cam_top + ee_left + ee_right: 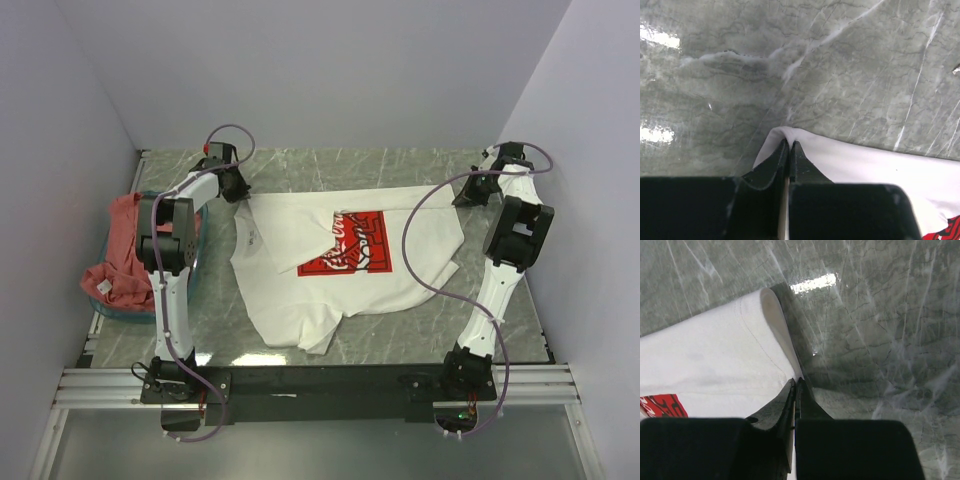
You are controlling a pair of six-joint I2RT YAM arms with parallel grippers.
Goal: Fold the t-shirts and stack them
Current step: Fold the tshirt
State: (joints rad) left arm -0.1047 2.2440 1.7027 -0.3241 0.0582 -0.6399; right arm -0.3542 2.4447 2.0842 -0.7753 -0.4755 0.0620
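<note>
White t-shirt (350, 260) with a red print lies spread mid-frame on the marble table (400, 165). The left gripper (790, 145) pinches its upper-left edge and the right gripper (796, 382) pinches its upper-right edge. Marble shows beyond that edge. At far left, the salmon t-shirt (120, 250) fills the teal basket (120, 312).

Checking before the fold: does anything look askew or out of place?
The white t-shirt lies crooked, a flap covering a corner of its red print. The salmon t-shirt is crumpled, spilling over the teal basket.
</note>
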